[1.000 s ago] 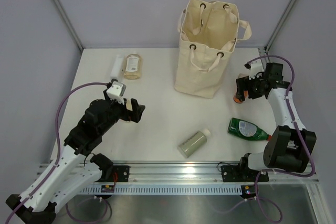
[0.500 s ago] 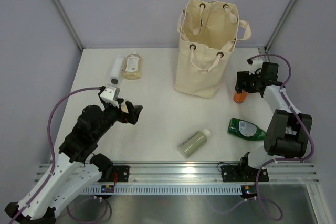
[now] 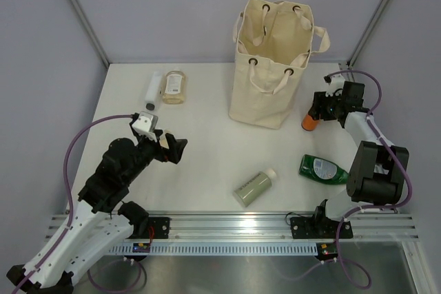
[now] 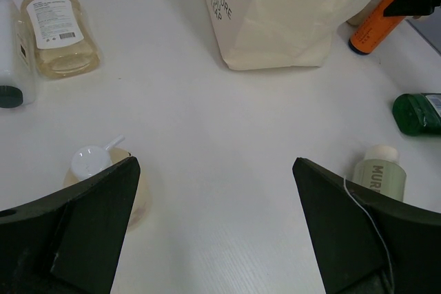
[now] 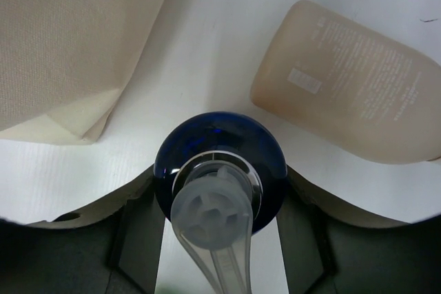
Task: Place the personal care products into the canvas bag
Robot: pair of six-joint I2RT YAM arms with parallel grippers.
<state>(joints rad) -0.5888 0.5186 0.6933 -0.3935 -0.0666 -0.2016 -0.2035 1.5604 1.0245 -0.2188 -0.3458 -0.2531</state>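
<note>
While the left gripper (image 3: 176, 148) hangs over the lower left of the table (image 3: 207, 129) with its jaws spread wide and nothing between them, the right gripper (image 3: 324, 107) sits at the right edge of the top view, closed around the blue cap of the orange bottle (image 3: 311, 122). That bottle leans, its base on the table just right of the canvas bag (image 3: 265, 80).

From the right wrist I look straight down on the blue cap (image 5: 220, 163) with a dark finger pressed against each side. A peach bottle (image 5: 351, 87) lies beyond it, upper right, which the arm hides from above.

From the left wrist I see a white pump top (image 4: 89, 160) beside the left finger, hidden under the arm in the top view.

On the white table, the sage bottle (image 3: 253, 187) lies lower centre and the dark green bottle (image 3: 324, 169) to its right. The amber bottle (image 3: 173, 86) and the white tube (image 3: 153, 91) lie side by side, upper left. The bag stands upright, mouth open, at the back. Pale grey walls enclose the table, and a metal rail (image 3: 227, 224) runs along the near edge.
</note>
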